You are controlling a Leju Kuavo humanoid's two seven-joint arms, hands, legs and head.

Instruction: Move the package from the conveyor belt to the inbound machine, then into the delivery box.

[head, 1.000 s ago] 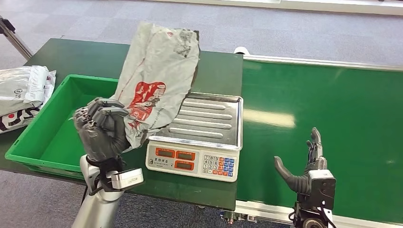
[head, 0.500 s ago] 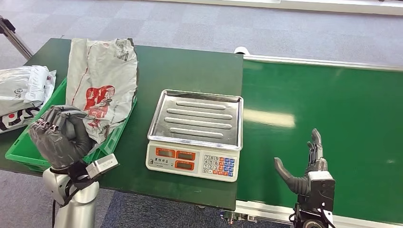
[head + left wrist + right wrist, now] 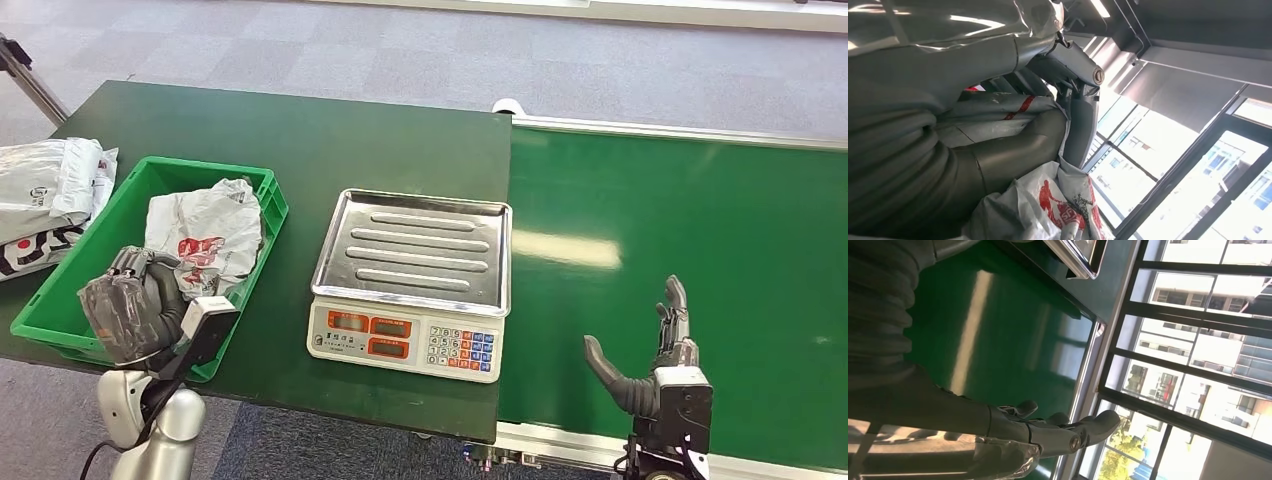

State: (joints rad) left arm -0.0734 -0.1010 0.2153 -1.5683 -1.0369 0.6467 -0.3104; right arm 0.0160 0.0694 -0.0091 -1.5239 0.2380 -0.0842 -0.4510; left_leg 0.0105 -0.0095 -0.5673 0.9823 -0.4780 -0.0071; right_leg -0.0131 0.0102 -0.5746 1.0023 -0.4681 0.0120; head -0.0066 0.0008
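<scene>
Left hand hovers over the near end of the green delivery box, fingers curled around the near edge of the package; the left wrist view shows the grey-and-red plastic bunched against the thumb, so I judge the grip is not yet let go. From that hand the package stretches away and a little to its right, crumpled and resting inside the box, its far end against the box's far right corner. The inbound machine, a scale with a steel tray, stands just beside the hand's right, its tray bare. Right hand hangs over the conveyor belt, fingers spread and holding nothing, well apart from the package. By my reading the weighing step is done, and what remains is releasing the package into the box.
</scene>
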